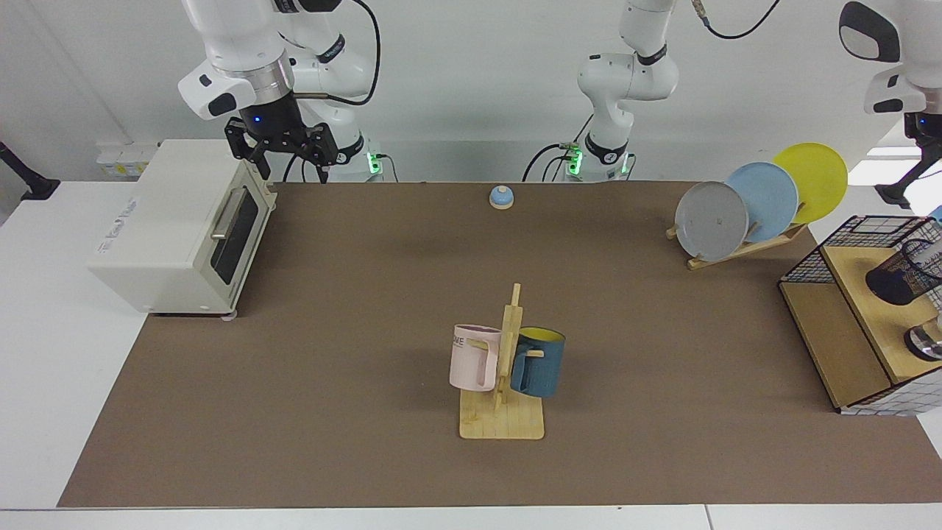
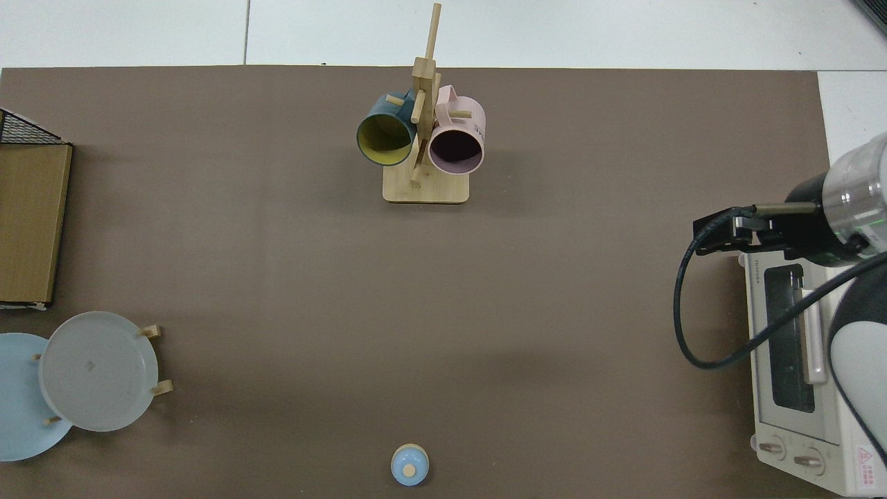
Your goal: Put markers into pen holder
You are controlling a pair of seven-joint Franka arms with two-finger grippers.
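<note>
Left tool open; right tool (image 1: pixel 283 151) open, waits well apart from black wire-mesh pen holder (image 1: pixel 904 274). Risk: marker at holder rim, barely visible, tips out.

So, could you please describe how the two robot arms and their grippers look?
Both arms are glossy white with rounded joints and black rings. The right arm has a silver wrist band, a black cable and a blue light above its black two-finger right gripper. The left arm carries a black cable too; a black oval panel marks its far segment. Green lights glow at both bases.
</note>
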